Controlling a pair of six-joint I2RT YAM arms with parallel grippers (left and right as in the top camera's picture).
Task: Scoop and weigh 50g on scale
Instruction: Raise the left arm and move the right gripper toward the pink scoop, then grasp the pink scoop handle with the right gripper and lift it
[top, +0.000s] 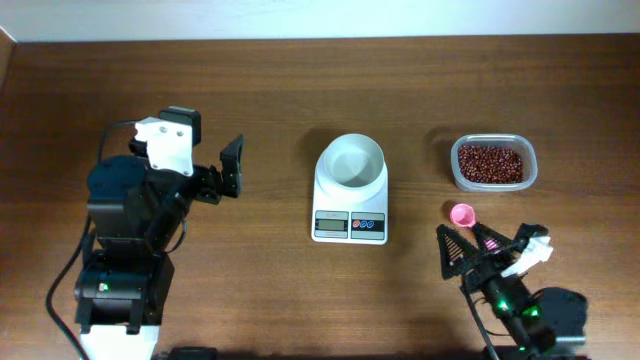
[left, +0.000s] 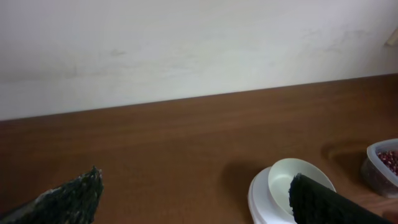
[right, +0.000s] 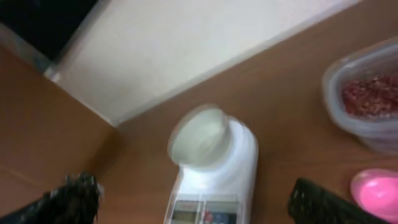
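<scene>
A dark brown wooden table (top: 300, 90) seen from above, with two robot arms near its front edge, only the left one at rest. The right pincer (top: 466, 236) has its jaws spread wide and grasps nothing. Ahead of its fingertips and well below them, on the side of the right-hand finger and not touching it, lies a small pink plastic scoop (top: 462, 214); its handle cannot be made out. Beyond the scoop, further ahead and a little to the right of this pincer, sits a clear plastic tub of red beans (top: 492, 163), uncovered and full. The small white rectangular digital scale (top: 349, 200), with a grey display and red and blue buttons, lies ahead and to the left of the right pincer, between the two arms. A round white bowl (top: 350, 162) rests on the scale's platform and looks empty. The display is too small to read. The left pincer (left: 198, 186) is likewise spread wide and empty, with the scale off to its right. The task appears to be at its very start, with no beans scooped. The next move likely calls for the right pincer to come well down and clench on the scoop, which is small and light enough to slide away.
</scene>
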